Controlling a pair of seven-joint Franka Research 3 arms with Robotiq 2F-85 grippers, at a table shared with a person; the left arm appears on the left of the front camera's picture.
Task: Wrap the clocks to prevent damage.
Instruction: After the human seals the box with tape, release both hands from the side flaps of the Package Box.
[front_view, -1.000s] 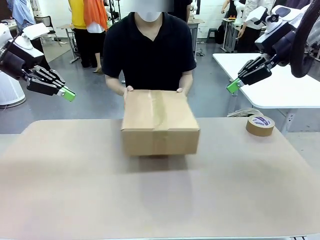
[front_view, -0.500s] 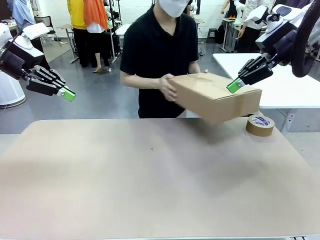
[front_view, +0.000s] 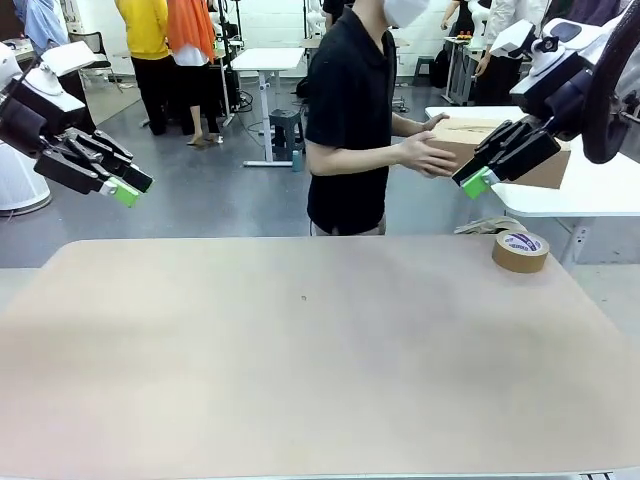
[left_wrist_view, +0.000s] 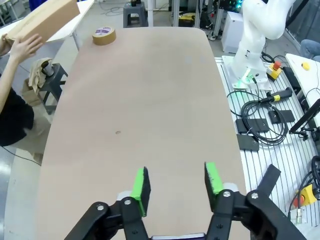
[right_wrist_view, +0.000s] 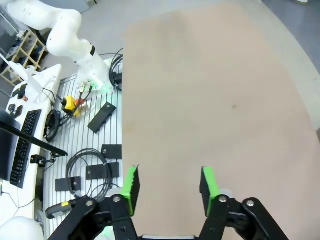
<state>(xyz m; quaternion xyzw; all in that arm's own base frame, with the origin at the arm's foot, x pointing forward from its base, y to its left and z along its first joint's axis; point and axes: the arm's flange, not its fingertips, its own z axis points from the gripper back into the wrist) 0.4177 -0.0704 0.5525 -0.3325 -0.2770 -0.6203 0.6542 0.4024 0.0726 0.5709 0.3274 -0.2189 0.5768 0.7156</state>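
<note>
The clocks are out of view. My left gripper (front_view: 125, 188) hangs above the table's left far corner; in the left wrist view it (left_wrist_view: 177, 187) is open with nothing between its green pads. At the right, my right gripper (front_view: 475, 181) hovers open and bare too, as the right wrist view (right_wrist_view: 170, 186) shows. Behind its fingers, a person (front_view: 345, 120) holds a brown cardboard box (front_view: 455, 135) over a white side table (front_view: 585, 195). In the left wrist view the box (left_wrist_view: 42, 17) sits above the person's hand (left_wrist_view: 22, 47).
A roll of brown tape (front_view: 520, 250) lies near the far right corner of the beige table (front_view: 300, 350); the left wrist view shows the roll (left_wrist_view: 104, 35) as well. Cables and control boxes (left_wrist_view: 260, 130) lie on the frame beside the table.
The person lifted the box off the table and carried it right to the side table. Both grippers' jaws have spread apart; the arms stayed near their places.
</note>
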